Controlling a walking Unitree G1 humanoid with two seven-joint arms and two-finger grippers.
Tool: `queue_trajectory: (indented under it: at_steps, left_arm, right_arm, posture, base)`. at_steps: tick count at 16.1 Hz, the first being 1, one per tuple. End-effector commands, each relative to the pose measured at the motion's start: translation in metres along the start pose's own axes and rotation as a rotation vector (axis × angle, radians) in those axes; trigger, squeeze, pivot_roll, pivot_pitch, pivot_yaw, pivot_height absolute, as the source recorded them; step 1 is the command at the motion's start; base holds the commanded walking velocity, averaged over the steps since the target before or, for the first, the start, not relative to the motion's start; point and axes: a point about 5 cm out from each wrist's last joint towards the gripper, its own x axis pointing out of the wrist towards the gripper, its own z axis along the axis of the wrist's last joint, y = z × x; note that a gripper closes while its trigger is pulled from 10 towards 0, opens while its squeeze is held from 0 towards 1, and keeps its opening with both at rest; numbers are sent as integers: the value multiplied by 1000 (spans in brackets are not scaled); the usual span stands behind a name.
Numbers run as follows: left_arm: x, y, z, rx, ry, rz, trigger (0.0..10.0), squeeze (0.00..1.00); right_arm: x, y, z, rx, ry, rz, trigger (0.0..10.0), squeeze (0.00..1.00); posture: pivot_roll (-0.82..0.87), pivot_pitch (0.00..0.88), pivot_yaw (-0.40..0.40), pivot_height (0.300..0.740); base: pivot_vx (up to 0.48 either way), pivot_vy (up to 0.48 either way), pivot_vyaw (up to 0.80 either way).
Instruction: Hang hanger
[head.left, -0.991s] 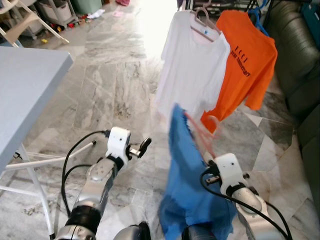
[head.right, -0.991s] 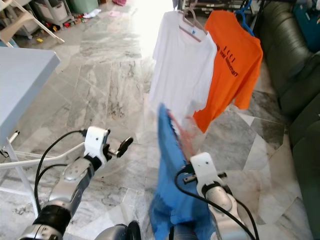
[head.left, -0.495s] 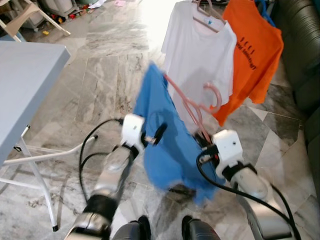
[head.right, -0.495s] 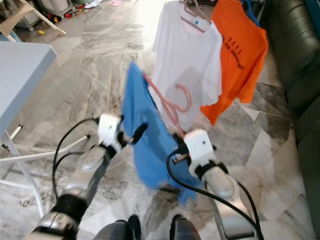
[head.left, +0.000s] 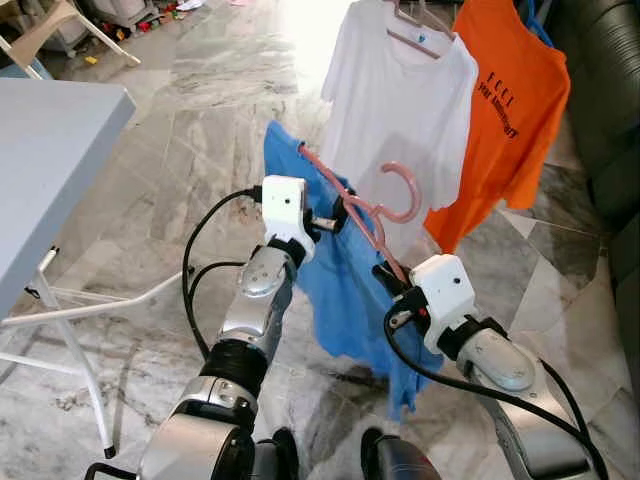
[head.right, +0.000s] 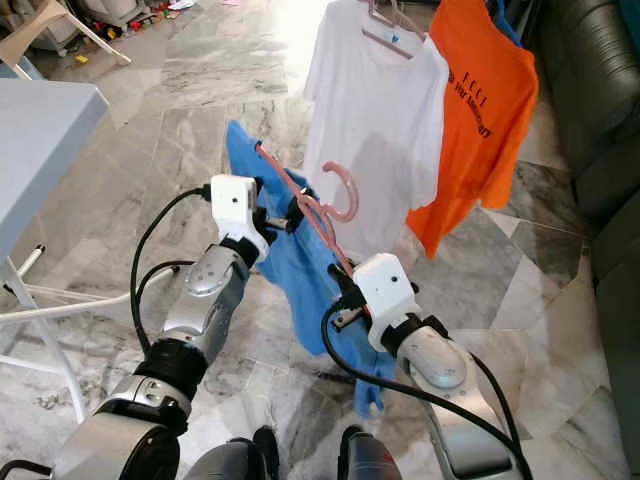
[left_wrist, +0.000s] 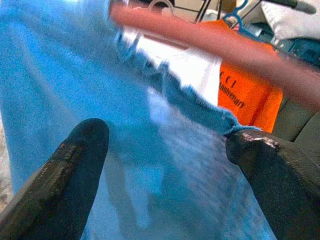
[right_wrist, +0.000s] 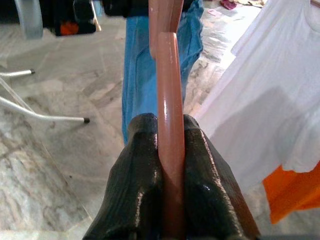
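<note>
A pink plastic hanger (head.left: 372, 205) carries a blue shirt (head.left: 345, 285) and is held up in front of me, its hook (head.right: 343, 195) pointing toward the hung clothes. My right gripper (right_wrist: 170, 145) is shut on the hanger's lower arm, with the black fingers (right_wrist: 142, 155) pressed on both sides of the pink bar. My left gripper (left_wrist: 165, 137) is open at the shirt's collar, just below the hanger bar (left_wrist: 210, 42), with blue cloth between its spread fingers (left_wrist: 85, 145). In the left eye view the left gripper (head.left: 338, 215) sits by the hanger's neck.
A white T-shirt (head.left: 400, 100) and an orange T-shirt (head.left: 515, 110) hang on hangers straight ahead. A grey table (head.left: 50, 170) with white legs (head.left: 100, 305) stands to my left. A dark sofa (head.left: 605, 120) lines the right side. The floor is grey marble.
My left arm has swung in from the left and up to the shirt's collar. The right gripper has lifted the hanger and shirt higher and toward the middle.
</note>
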Motion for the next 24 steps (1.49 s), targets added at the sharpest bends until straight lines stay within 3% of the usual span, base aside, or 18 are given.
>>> queue_trajectory:
  at_steps: [1,4,6,8,11,15,21,23,24]
  left_arm:
    - [-1,1,-2,-14,3,-3,10000,0]
    - [-7,4,-10,-8,27,-20,10000,0]
    - [-17,15,-20,57,76,-13,10000,0]
    - [-21,22,-22,46,87,-2,10000,0]
    - [-18,21,-19,-22,72,9,10000,0]
    - [-8,-1,-15,-164,59,-58,10000,0]
    - [-12,0,-16,-195,66,-75,10000,0]
    - [-10,5,-16,-208,67,-51,10000,0]
    - [-9,5,-15,-213,66,-46,3961,0]
  right_arm:
    - [-1,5,4,-5,-15,21,10000,0]
    - [0,-11,1,-33,5,-88,10000,0]
    - [2,-26,5,-69,-8,-183,10000,0]
    - [3,-30,6,-63,-13,-210,10000,0]
    - [8,-17,6,-43,-20,-133,10000,0]
    - [12,-6,1,-28,-8,-107,10000,0]
    - [13,-7,-4,-16,2,-123,10000,0]
    - [14,0,-3,-8,-1,-85,10000,0]
    - [15,2,-2,-6,-2,-74,10000,0]
  posture:
    - [-188,238,70,740]
    - [-188,235,70,740]
    - [-183,228,70,740]
    - [-179,224,69,740]
    - [-176,221,65,740]
    - [-192,223,65,740]
    - [-192,221,65,740]
    - [-189,220,59,740]
    - [-190,221,57,740]
  base:
    - [0,0,0]
    - [0,0,0]
    - [0,0,0]
    - [0,0,0]
    - [0,0,0]
    - [0,0,0]
    - [0,0,0]
    - [0,0,0]
    - [0,0,0]
